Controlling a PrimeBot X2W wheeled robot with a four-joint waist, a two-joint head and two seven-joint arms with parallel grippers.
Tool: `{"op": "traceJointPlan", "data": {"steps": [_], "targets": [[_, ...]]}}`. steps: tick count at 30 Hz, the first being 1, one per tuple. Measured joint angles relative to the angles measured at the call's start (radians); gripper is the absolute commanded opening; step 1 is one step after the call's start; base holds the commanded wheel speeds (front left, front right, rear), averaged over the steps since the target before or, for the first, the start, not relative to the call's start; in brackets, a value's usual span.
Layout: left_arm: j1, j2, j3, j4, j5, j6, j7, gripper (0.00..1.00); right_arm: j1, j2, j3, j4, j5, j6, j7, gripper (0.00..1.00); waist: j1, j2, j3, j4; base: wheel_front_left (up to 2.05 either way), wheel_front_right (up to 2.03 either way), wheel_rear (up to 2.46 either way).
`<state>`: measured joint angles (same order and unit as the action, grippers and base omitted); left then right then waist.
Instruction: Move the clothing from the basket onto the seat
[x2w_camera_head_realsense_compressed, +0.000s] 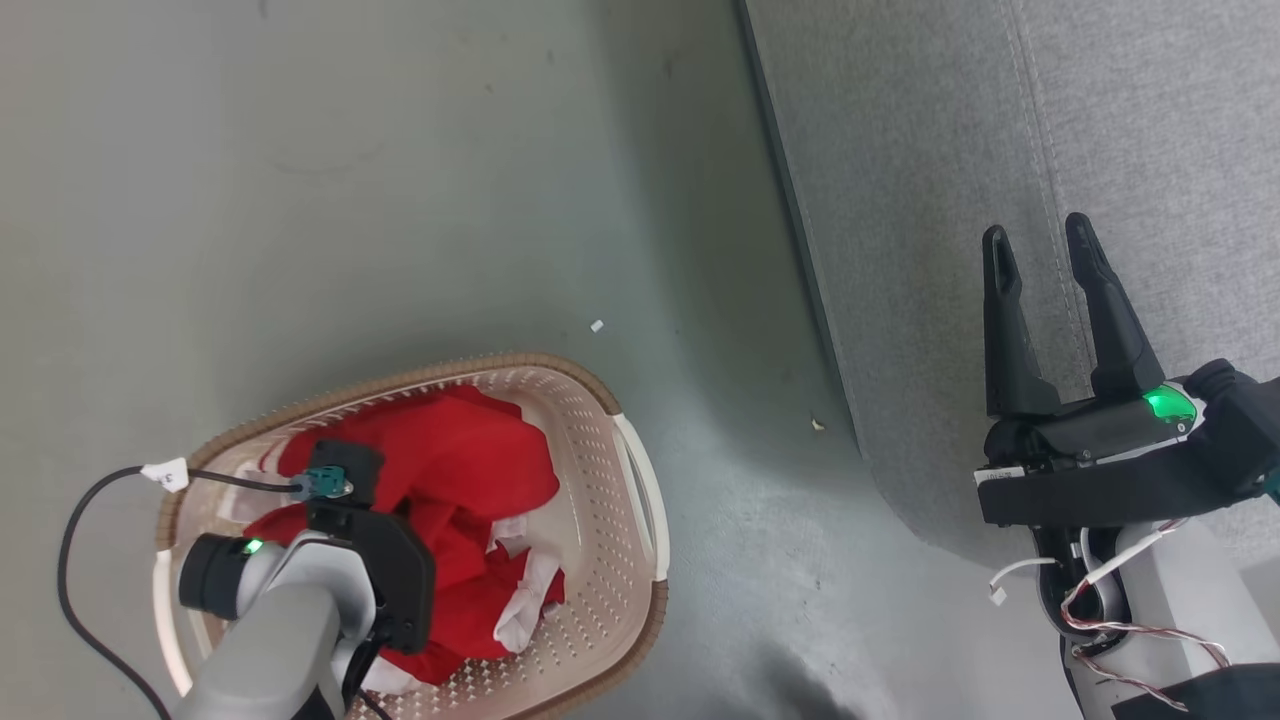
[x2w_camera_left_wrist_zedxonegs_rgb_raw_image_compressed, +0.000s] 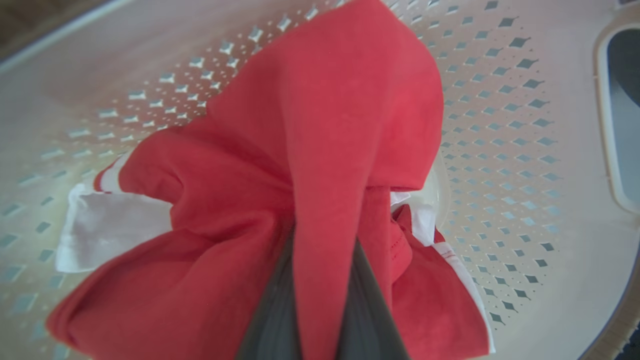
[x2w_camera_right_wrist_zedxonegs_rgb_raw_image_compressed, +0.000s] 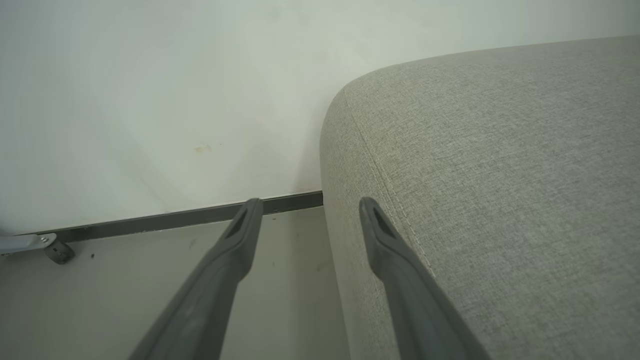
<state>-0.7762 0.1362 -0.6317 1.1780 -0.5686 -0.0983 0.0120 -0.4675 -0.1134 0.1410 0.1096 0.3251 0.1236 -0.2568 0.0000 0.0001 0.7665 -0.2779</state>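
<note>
Grey floor (x2w_camera_head_realsense_compressed: 400, 200), scrap (x2w_camera_head_realsense_compressed: 597, 325) — basket (x2w_camera_head_realsense_compressed: 600, 440) near seat (x2w_camera_head_realsense_compressed: 950, 200); left end effector (x2w_camera_left_wrist_zedxonegs_rgb_raw_image_compressed: 325, 242) pinches clothing (x2w_camera_left_wrist_zedxonegs_rgb_raw_image_compressed: 340, 110).

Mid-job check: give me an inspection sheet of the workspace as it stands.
Surface: grey floor; the basket stands on it, apart from the seat.
Job's things: clothing bunched inside the basket; seat bare where visible.
Clutter: two small pale scraps on the floor.
Grippers: left gripper shut on a red fold of the clothing; right gripper open, empty, over the seat's edge.
Cables: black cable with white tag at the left wrist; loose wires at the right forearm.
Surroundings: pale wall, dark baseboard, a caster.
</note>
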Motion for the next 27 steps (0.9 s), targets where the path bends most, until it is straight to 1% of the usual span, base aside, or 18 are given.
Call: {"op": "traceJointPlan", "data": {"steps": [5, 11, 18, 27], "targets": [[0.001, -0.017, -0.001, 0.005, -0.001, -0.009, -0.035, 0.00, -0.020, 0.002, -0.002, 0.027, 0.000, 0.000, 0.000, 1.00, 0.0000, -0.0002, -0.041, 0.015, 0.00, 0.00, 0.00], [0.014, -0.011, -0.007, -0.001, -0.002, -0.025, -0.104, 0.00, -0.021, -0.002, -0.002, 0.063, 0.000, 0.000, 0.000, 1.00, 0.0000, -0.0002, -0.106, 0.034, 0.00, 0.00, 0.00], [0.078, -0.006, -0.029, -0.026, -0.003, -0.027, -0.180, 0.00, -0.020, -0.020, 0.006, 0.100, 0.007, 0.000, 0.000, 1.00, 0.0000, -0.0002, -0.198, 0.062, 0.00, 0.00, 0.00], [0.163, -0.016, -0.078, -0.114, -0.041, -0.027, -0.235, 0.00, -0.009, -0.035, 0.020, 0.152, 0.038, 0.000, 0.000, 1.00, -0.0002, -0.0002, -0.322, 0.107, 0.00, 0.00, 0.00]]}}
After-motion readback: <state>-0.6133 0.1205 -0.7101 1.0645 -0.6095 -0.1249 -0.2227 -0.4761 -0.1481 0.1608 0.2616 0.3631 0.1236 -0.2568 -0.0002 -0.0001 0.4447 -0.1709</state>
